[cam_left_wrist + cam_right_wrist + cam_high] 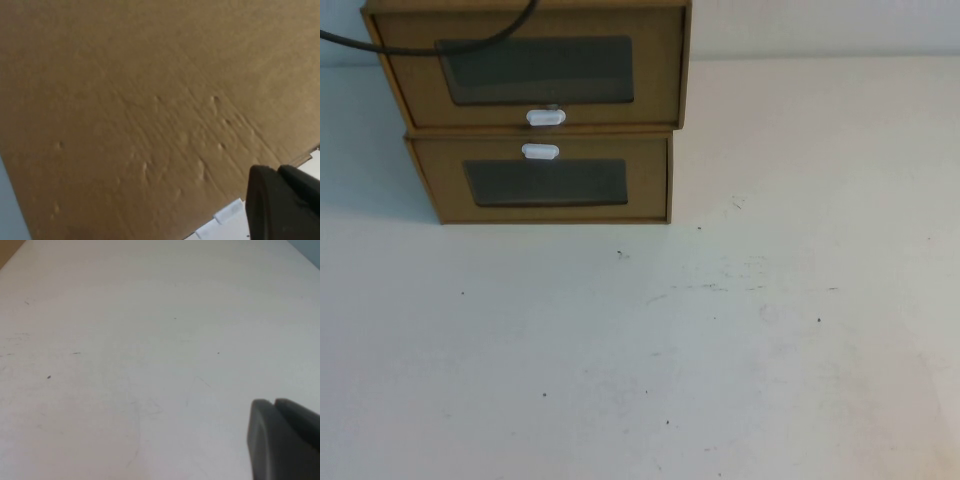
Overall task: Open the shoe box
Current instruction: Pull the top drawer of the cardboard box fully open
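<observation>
2 jaws: left at box (125,100), right over table (150,340).

The upper shoe box (410,70) and the lower shoe box (445,190) are matt brown cardboard, dimpled and finely ribbed up close. Their windows (535,70) look like dark, dull-sheened film, and the pulls (546,117) like smooth white plastic. The table (740,360) is matt white, scuffed and speckled.

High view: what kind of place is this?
Probably a lab test bench, not a home: a scuffed white table, two stacked shoe boxes, and a black cable trailing over them. The left gripper is shut over the upper box; the right gripper is shut over bare table.
</observation>
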Controlling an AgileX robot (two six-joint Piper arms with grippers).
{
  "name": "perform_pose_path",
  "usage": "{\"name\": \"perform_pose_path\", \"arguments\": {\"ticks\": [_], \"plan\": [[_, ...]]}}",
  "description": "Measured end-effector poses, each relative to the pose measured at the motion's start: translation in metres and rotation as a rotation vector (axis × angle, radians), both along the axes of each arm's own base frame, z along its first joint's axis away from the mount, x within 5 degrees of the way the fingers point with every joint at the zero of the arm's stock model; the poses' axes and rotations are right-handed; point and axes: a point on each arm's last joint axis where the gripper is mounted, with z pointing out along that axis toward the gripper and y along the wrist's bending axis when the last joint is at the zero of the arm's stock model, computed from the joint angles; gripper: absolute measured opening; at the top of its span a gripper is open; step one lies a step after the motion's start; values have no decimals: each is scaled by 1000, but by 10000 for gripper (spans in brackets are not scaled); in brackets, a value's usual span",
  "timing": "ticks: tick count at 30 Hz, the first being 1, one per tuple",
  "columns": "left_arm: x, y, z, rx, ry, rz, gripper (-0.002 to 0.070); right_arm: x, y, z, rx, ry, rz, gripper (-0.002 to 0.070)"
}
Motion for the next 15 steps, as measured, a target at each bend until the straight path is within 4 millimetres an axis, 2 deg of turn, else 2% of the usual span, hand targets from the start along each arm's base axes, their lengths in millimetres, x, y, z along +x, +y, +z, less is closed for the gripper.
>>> {"name": "perform_pose_path", "arguments": {"ticks": [4,9,15], "plan": [[23,-3,-22,-2,43,-17,-5,0,0,0,0,0,0,-14],[37,-5,-39,10,72,-31,-5,0,0,0,0,0,0,-14],[40,-5,-41,7,65,-38,-5,0,0,0,0,0,0,-14]]}}
